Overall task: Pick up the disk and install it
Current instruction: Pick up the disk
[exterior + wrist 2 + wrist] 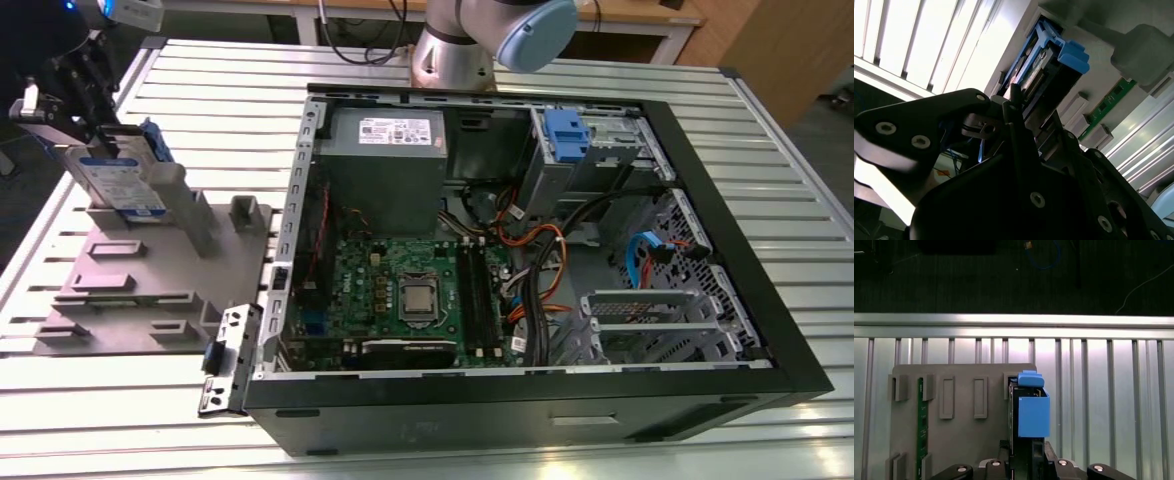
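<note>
The disk (123, 178), a silver drive with a white-and-blue label and blue side rails, stands on edge over the rear of the grey fixture (127, 285), on the exterior view's left. My gripper (91, 135) is shut on its upper end. The first wrist view shows the disk (1029, 410) edge-on with its blue rail facing the camera, and my gripper (1021, 457) clamps the near end. The second wrist view has a dark fingertip (1014, 97) pressed against the disk (1046, 62). I cannot tell whether the disk still rests in the fixture's slot.
The open computer case (787, 330) lies on the slatted metal table (747, 110). A drive bay with a blue clip (567, 135) sits at the case's far corner, beside the power supply (387, 130). The motherboard (400, 285) and loose cables fill the floor. A green memory board (921, 425) stands in the fixture.
</note>
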`<state>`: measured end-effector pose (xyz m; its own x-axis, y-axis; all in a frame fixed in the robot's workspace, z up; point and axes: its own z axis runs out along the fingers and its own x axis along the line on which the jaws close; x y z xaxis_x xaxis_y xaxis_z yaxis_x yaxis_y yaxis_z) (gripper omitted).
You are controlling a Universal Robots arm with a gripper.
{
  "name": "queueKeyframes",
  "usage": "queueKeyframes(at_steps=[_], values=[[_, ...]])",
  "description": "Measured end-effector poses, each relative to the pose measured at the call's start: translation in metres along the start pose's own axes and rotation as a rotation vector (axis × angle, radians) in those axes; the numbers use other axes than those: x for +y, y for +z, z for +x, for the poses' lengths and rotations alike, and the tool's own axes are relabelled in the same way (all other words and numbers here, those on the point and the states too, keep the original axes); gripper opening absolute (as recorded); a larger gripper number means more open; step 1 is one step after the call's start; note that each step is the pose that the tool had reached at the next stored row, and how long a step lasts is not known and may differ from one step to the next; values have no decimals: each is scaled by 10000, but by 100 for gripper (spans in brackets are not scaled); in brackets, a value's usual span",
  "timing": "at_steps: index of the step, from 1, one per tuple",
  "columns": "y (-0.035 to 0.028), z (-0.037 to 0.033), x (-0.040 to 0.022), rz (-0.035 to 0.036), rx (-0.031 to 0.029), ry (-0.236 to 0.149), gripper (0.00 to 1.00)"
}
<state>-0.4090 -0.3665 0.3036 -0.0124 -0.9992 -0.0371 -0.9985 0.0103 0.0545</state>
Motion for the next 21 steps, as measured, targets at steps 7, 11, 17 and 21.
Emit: queueKeyframes(at_steps=[7,11,17,21], values=[[2,3,-3,-12,-17,207,35],[2,3,-3,-11,-18,224,35],[-10,3,-3,-10,-12,190,35],[-12,3,-2,-23,16,-100,35]])
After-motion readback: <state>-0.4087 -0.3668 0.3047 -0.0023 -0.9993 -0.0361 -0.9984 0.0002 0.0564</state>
